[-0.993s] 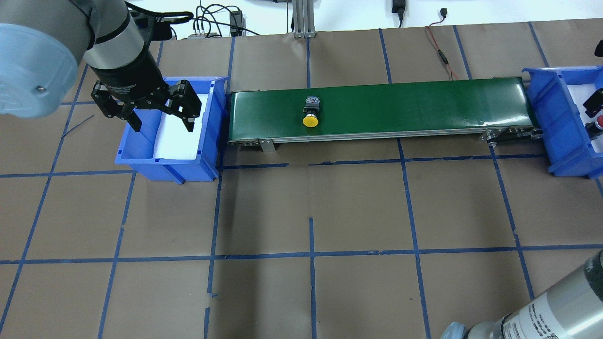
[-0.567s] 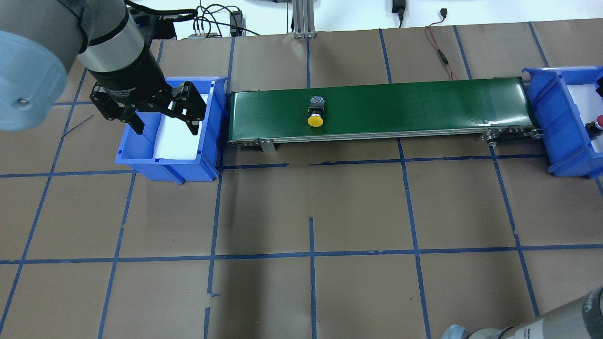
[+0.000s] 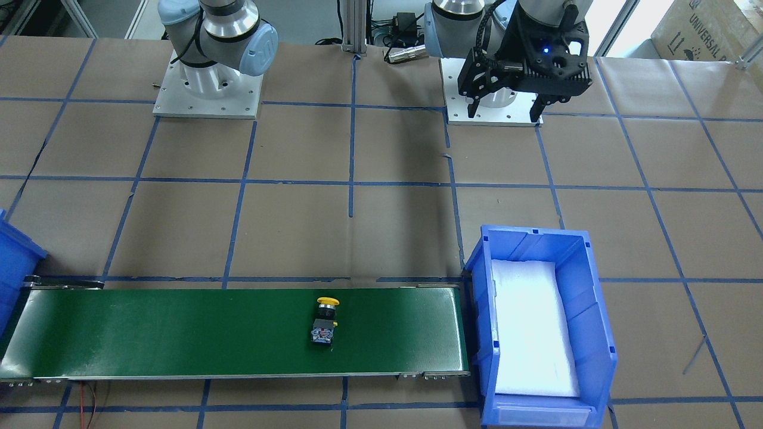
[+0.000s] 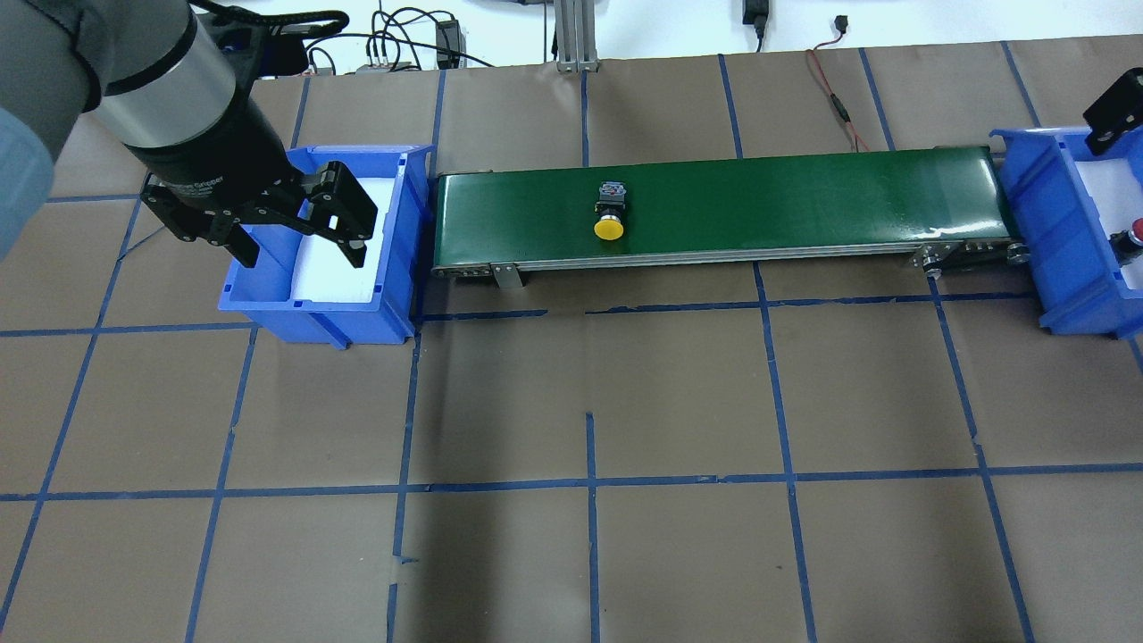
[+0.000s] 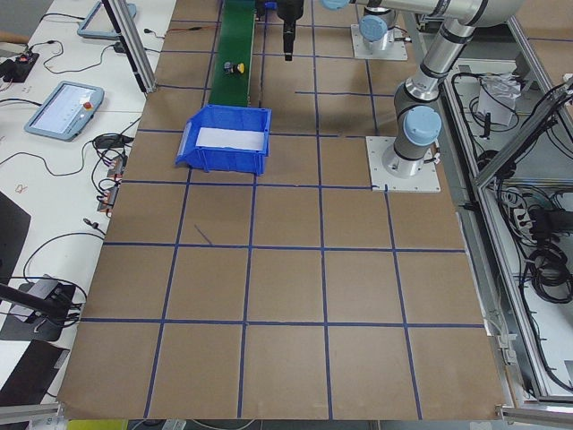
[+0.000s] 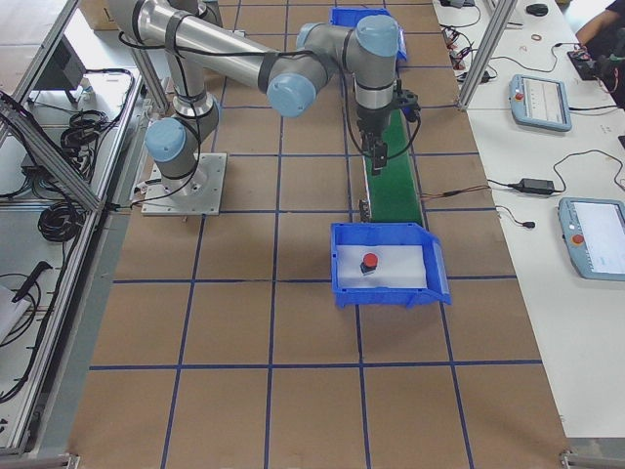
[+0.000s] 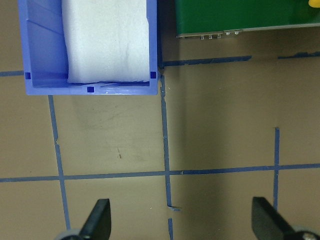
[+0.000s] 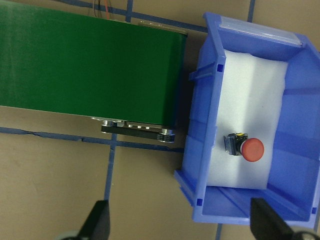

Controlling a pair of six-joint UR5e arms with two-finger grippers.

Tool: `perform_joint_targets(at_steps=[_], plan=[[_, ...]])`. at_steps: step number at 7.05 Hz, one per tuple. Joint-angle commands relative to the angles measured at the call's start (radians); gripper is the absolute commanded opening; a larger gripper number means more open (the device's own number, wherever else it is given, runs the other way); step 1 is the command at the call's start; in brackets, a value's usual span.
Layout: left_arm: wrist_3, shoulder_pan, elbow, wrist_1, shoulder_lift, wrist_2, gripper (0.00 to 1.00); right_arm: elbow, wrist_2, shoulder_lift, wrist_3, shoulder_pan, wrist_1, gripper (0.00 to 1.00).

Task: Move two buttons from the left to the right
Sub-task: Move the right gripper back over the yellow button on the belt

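Observation:
The yellow-capped button (image 4: 609, 223) lies on its side on the green conveyor belt (image 4: 804, 196), left of the middle; it also shows in the front view (image 3: 325, 322). The red-capped button (image 8: 245, 147) lies on white foam in the right blue bin (image 8: 200, 150), and shows at the overhead view's right edge (image 4: 1134, 237). My left gripper (image 4: 299, 254) is open and empty, high over the table on my side of the left blue bin (image 4: 321, 299), which holds only white foam. My right gripper (image 8: 181, 222) is open and empty, high near the right bin and the belt's end.
The table is brown paper with a grid of blue tape. The two arm bases (image 3: 205, 89) stand on the robot's side. Cables and a red wire (image 4: 830, 89) lie beyond the belt. The left bin (image 7: 90, 90) abuts the belt's left end.
The yellow button has ridden a little to the right along the belt. My left gripper has risen a little, still open. My right arm has left the overhead view's lower right corner.

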Motion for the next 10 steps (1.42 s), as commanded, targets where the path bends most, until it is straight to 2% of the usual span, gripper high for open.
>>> perform_joint_targets(at_steps=[1,2,3,4,6,9,10], plan=[[0.014,0.022,-0.005,0.096,-0.039,0.003,1.0,0.001,-0.013,-0.025,0.246,0.15,0.071,1.0],[0.018,0.08,-0.016,0.082,-0.048,0.005,1.0,0.002,-0.022,-0.045,0.361,0.247,0.105,1.0],[0.021,0.135,-0.011,0.015,-0.045,0.0,1.0,-0.001,-0.019,-0.059,0.499,0.362,0.111,1.0],[0.021,0.134,0.0,-0.019,-0.038,0.002,1.0,-0.001,-0.017,-0.06,0.531,0.431,0.11,1.0],[0.021,0.128,-0.003,-0.003,-0.039,0.0,1.0,0.008,0.03,-0.056,0.605,0.495,0.104,1.0],[0.026,0.119,-0.006,0.013,-0.039,0.002,1.0,0.016,0.051,-0.043,0.608,0.499,0.097,1.0],[0.029,0.11,-0.01,0.011,-0.033,0.048,1.0,0.019,0.052,-0.043,0.608,0.498,0.1,1.0]])
